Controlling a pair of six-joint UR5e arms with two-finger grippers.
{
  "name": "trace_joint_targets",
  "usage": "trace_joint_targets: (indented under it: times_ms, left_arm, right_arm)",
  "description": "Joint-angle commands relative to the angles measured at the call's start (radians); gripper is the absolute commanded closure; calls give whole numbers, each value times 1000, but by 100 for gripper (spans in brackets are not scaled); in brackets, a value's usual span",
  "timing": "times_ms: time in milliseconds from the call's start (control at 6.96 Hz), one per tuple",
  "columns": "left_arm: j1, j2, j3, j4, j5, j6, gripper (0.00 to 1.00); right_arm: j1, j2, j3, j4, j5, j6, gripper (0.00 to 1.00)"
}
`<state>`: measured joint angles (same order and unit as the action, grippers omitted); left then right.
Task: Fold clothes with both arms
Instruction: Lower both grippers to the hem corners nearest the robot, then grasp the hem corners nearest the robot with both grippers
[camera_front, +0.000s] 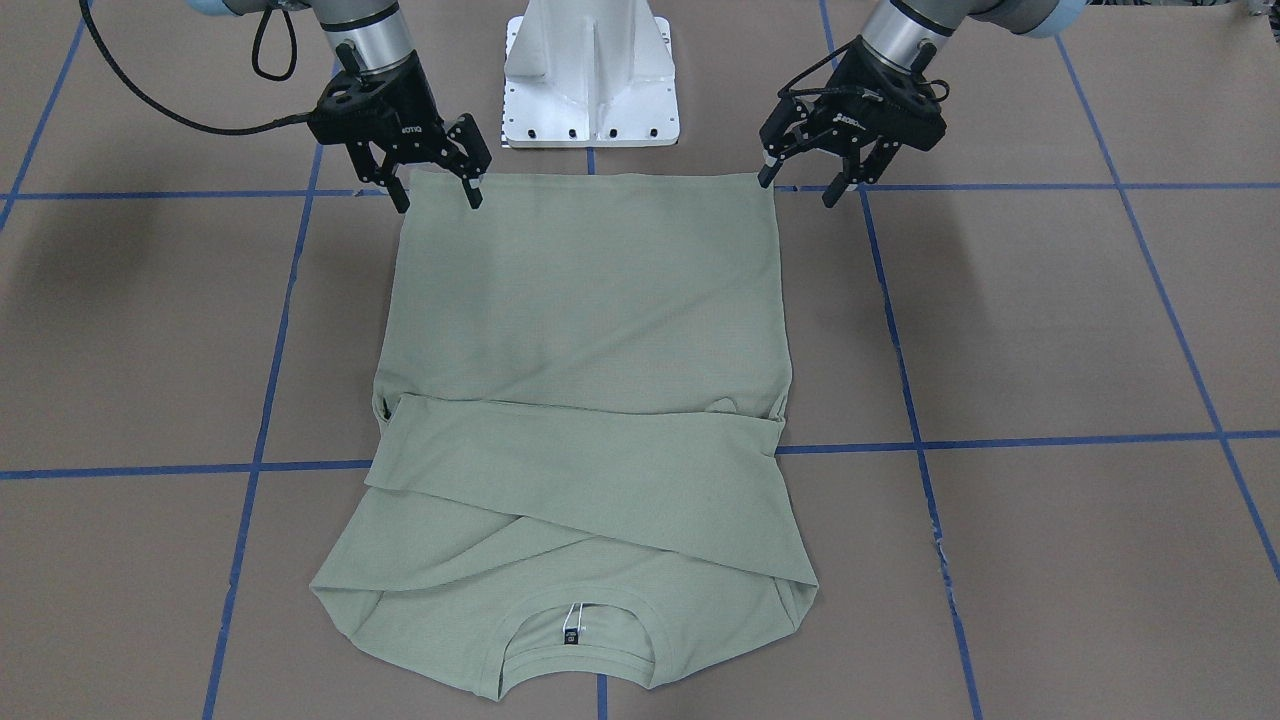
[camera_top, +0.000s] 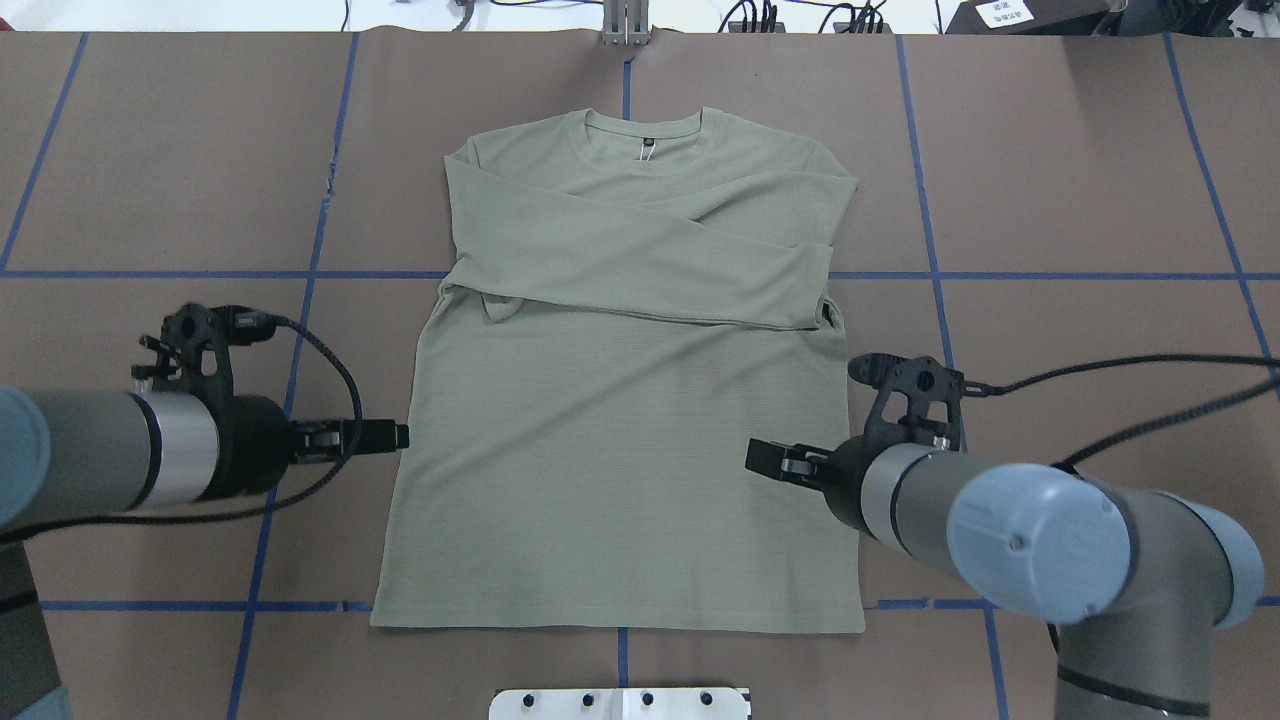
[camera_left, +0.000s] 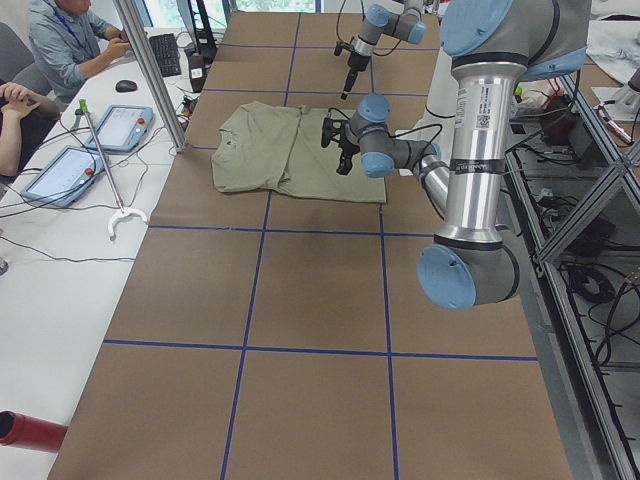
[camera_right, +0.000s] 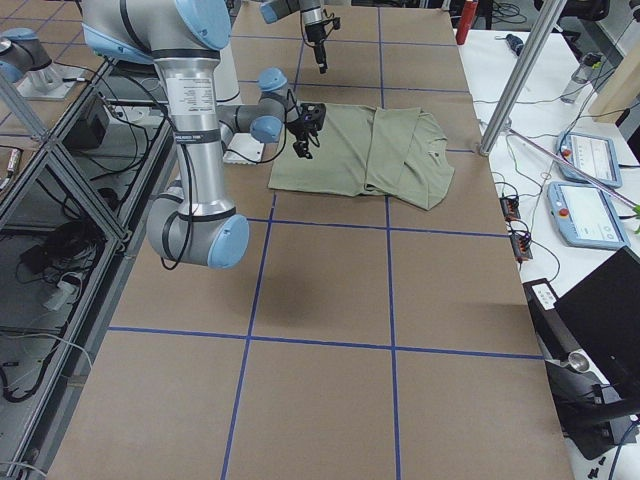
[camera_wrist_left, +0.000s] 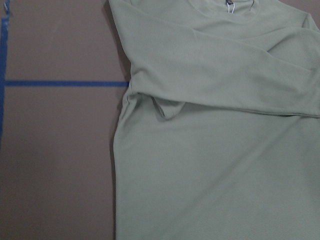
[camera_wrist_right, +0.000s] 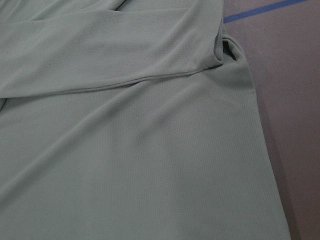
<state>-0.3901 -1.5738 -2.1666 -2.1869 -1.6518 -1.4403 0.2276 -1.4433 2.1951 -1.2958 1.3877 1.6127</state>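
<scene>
Left gripper (camera_front: 797, 186) and right gripper (camera_front: 438, 196) spread apart at hem corners of shirt (camera_front: 585, 300), chest hidden under crossed sleeves (camera_front: 600, 470), hem cut off in wrist views, long axis running away from grippers, neckline (camera_front: 580, 625) farthest.

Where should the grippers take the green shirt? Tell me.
Probably the hem corners of the shirt, from above on the robot's side: the hem lies flat and straight, sleeves crossed, and the open left gripper and right gripper hover beside them.
</scene>
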Motion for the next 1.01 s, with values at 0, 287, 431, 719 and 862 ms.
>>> trace_joint_targets:
  times_ms: [0,287,431,719,862]
  left_arm:
    - [213,74,48,-96,197,-260,26]
    - [299,66,126,-126,274,-339,31]
    - [315,66,128,-129,277,-339,31]
    - [338,66,128,-129,276,-339,31]
    - [340,67,128,-129,276,-339,31]
  right_arm:
    - [-132,-162,25,191,-136,128,4]
    - [-158,-164,23,190,-179,156,5]
    - [-159,-163,23,190,-180,156,5]
    - [-160,-163,23,190,-185,156,4]
    - [-165,-163,22,190,-187,158,4]
